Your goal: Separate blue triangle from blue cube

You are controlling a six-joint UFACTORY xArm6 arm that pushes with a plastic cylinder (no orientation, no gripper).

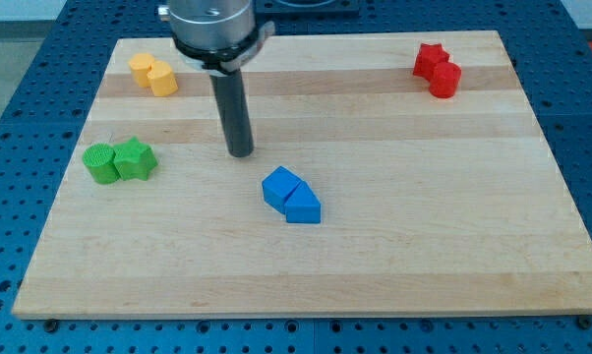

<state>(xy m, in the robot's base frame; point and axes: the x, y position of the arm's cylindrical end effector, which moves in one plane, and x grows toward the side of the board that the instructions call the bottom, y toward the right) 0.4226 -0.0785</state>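
A blue cube [279,186] and a blue triangle [304,206] lie touching each other near the middle of the wooden board [394,246]. The cube is at the upper left of the pair, the triangle at the lower right. My tip [240,152] rests on the board above and to the left of the blue cube, a short gap away from it and touching no block.
Two yellow blocks [152,75] sit together at the top left. A green cylinder [101,163] and a green star [135,158] sit at the left edge. A red star [430,60] and a red cylinder [445,79] sit at the top right.
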